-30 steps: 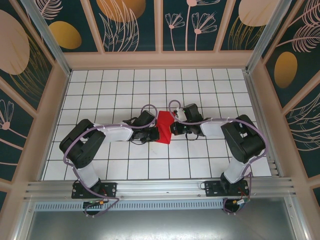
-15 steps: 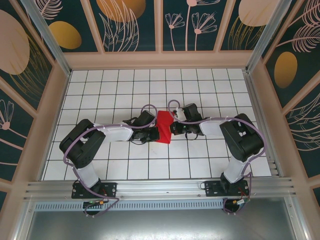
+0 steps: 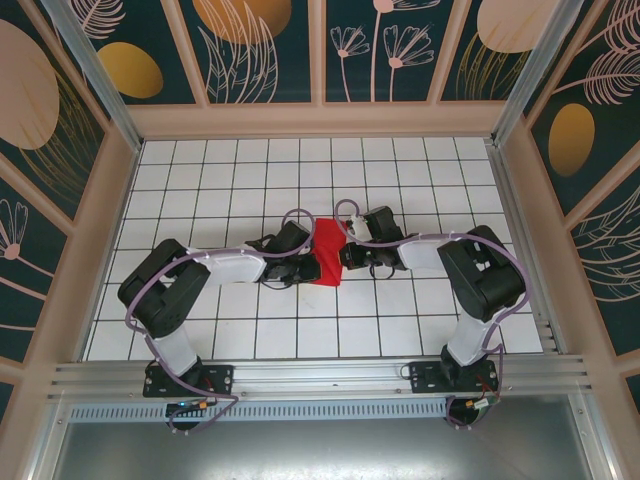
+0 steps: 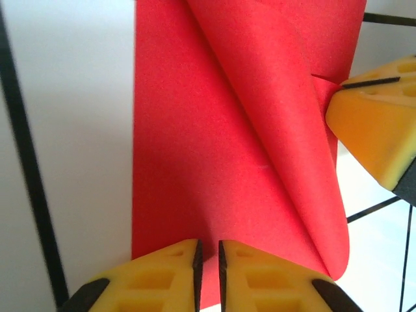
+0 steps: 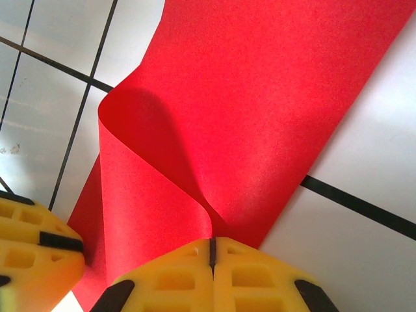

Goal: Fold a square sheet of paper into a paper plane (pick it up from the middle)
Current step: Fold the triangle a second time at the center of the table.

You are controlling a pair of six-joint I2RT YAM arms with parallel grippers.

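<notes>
Red paper (image 3: 327, 252) mid-counter (image 3: 250, 180), curled, betw. both tools. R tool (image 5: 212, 250) pinched tight on its fold. L tool (image 4: 208, 273) jaws a slit apart at paper's edge, grip unclear. Patterned walls (image 3: 265, 50) around.

Legible markings: none. Checked the square sheet of paper (image 3: 327, 252), the gridded table (image 3: 300, 180), the leaf-patterned walls (image 3: 260, 50) and the aluminium rail (image 3: 320, 378). No text, labels, brands or numbers can be read.
</notes>
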